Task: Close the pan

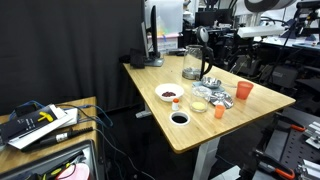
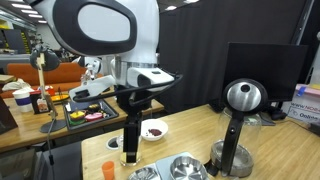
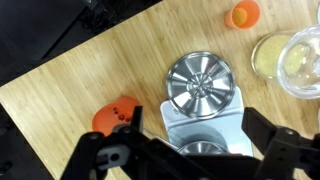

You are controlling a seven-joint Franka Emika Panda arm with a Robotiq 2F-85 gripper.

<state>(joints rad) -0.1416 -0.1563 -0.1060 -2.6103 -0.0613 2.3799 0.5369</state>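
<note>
Pale wood-grain tabletop (image 3: 80, 80); shiny silver pan (image 3: 200, 85) with radial streaks, frame centre; orange cup (image 3: 243, 14), upper right; black tool (image 3: 190, 140) below.

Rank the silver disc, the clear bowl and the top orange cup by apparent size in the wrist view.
1. Silver disc, fully visible.
2. Clear bowl, looks similar; the frame edge crops it, so this order is unsure.
3. Orange cup, clearly smallest, also cropped.
</note>
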